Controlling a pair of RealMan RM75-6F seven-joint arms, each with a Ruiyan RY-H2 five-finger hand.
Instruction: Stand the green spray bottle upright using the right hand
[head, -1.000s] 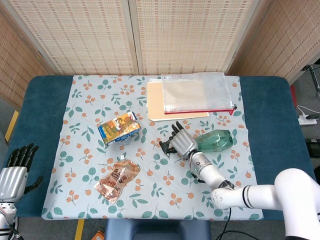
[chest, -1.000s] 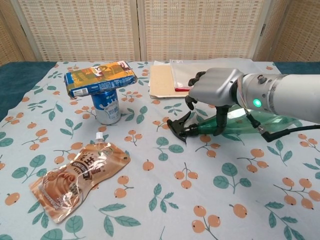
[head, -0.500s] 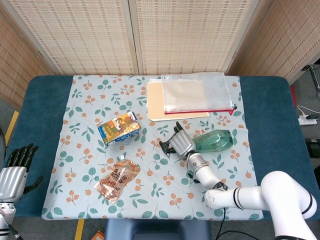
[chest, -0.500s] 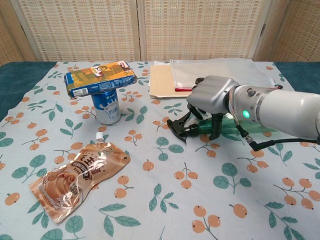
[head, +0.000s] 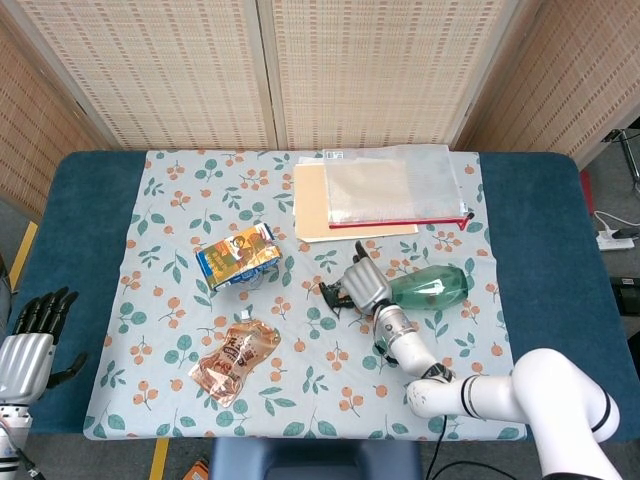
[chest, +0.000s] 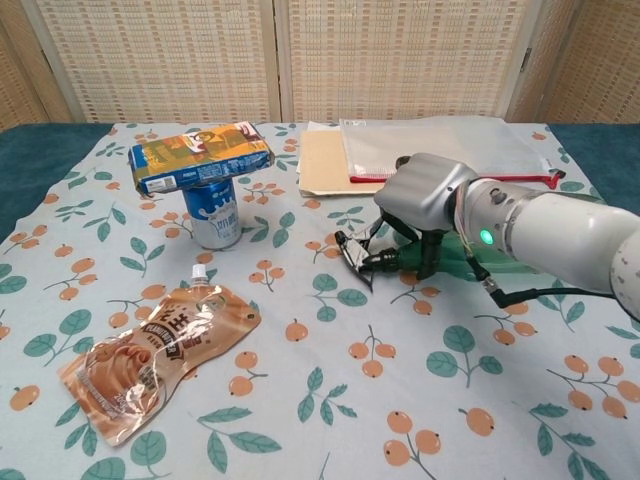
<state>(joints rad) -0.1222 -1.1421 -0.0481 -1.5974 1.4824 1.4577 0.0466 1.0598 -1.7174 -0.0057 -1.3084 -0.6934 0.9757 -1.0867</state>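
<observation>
One green spray bottle (head: 428, 285), lying flat, gripped by right hand (head: 366, 288).

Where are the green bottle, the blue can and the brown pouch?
Green bottle (head: 432, 286), head view, on its clear body.
Blue can (chest: 216, 214), chest view, on its side.
Brown pouch (chest: 160, 357), chest view, on its printed front.

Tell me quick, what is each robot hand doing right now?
Left hand: open, holding nothing, off at the table's edge.
Right hand: fingers wrapped around the neck of the lying green spray bottle, gripping it.
</observation>
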